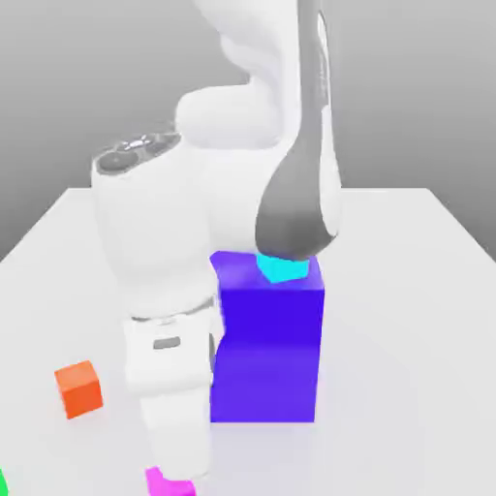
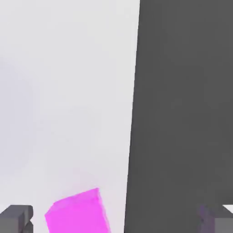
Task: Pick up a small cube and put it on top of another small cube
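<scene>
Near table (image 1: 407, 291) front edge: magenta cube (image 2: 77, 214) rests on surface, between spread fingers (image 2: 16, 218) of gripper (image 2: 116, 220), no contact visible. Grasp pending; lift and stacking onto orange cube (image 1: 79, 387) remain.

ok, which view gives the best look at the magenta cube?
The hand view: the magenta cube shows large, with two faces visible, lying on the white table between the open tool's fingertips. The exterior view catches just a sliver of it, under the arm.
</scene>
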Controlling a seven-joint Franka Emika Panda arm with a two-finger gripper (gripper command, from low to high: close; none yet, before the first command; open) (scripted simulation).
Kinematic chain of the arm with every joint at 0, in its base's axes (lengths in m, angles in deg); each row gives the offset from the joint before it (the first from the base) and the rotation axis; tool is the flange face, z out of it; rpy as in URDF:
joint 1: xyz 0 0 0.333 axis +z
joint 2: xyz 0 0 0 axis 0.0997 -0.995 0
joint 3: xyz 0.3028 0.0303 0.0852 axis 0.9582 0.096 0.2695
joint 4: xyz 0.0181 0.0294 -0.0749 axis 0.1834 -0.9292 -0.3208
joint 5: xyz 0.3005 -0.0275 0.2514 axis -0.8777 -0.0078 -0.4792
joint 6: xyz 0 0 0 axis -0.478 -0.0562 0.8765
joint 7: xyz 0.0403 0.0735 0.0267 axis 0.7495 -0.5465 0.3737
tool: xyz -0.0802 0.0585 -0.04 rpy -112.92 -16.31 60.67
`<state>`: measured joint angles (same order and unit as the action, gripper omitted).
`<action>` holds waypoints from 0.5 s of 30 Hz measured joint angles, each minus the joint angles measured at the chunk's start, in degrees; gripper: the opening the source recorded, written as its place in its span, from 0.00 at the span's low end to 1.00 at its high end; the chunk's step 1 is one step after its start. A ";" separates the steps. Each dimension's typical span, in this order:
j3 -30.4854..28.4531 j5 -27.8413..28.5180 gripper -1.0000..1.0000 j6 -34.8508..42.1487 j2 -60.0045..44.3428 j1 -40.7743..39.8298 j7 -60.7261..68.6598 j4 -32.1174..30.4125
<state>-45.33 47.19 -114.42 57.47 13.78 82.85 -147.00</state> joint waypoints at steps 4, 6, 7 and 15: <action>0.10 2.90 0.50 -2.41 -2.91 -1.04 6.25 -0.50; 0.54 3.60 0.50 -4.00 -4.83 -1.75 8.98 -0.46; 1.52 2.75 0.50 -5.20 -6.44 -2.57 10.19 -0.10; 6.33 0.74 0.00 -5.80 -12.77 -6.45 14.21 1.76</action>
<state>-39.00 47.94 -120.22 44.70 7.33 97.06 -145.23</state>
